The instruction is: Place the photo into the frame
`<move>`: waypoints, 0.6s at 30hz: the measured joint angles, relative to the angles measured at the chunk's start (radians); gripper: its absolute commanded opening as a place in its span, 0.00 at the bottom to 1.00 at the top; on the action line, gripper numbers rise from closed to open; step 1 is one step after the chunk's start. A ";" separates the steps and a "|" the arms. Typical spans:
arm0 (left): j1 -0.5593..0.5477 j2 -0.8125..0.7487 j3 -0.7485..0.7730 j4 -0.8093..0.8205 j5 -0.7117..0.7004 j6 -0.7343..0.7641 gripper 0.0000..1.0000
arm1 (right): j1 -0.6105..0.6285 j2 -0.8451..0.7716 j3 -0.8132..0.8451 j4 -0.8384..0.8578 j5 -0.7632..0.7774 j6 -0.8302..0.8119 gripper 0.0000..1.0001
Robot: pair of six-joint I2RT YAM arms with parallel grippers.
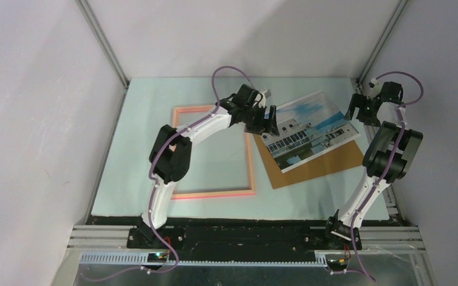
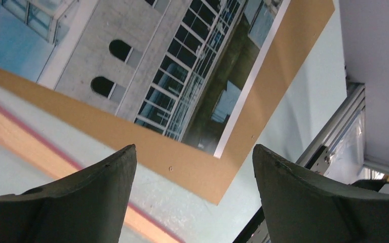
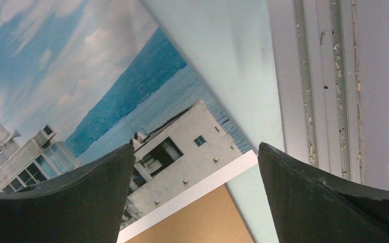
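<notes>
The photo (image 1: 311, 129), a print of a white building, blue sky and sea, lies face up and askew on the brown backing board (image 1: 316, 164), right of centre. The salmon-pink frame (image 1: 214, 193) lies flat on the mat to its left. My left gripper (image 1: 266, 123) is open and empty, over the photo's left edge next to the frame's right rail; its wrist view shows the photo (image 2: 147, 55), the board (image 2: 202, 162) and the frame rail (image 2: 15, 139). My right gripper (image 1: 364, 113) is open and empty at the photo's right corner, which shows in its wrist view (image 3: 106, 86).
The pale green mat (image 1: 155, 107) covers the table inside grey walls. A metal rail (image 1: 374, 128) runs along the right edge, close to my right gripper, and shows in the right wrist view (image 3: 324, 76). The arm bases stand on the black rail (image 1: 244, 235) at the near edge.
</notes>
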 measured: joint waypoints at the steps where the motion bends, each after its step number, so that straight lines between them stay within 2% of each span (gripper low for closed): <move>1: -0.002 0.011 0.022 0.004 -0.002 -0.019 0.88 | -0.004 0.018 0.019 -0.007 0.000 -0.006 0.95; 10: -0.002 0.148 0.077 0.012 -0.041 -0.145 0.88 | -0.013 0.140 0.139 -0.073 0.000 -0.049 0.95; 18: -0.018 0.170 0.077 0.013 -0.084 -0.180 0.88 | -0.013 0.210 0.211 -0.132 -0.007 -0.078 0.94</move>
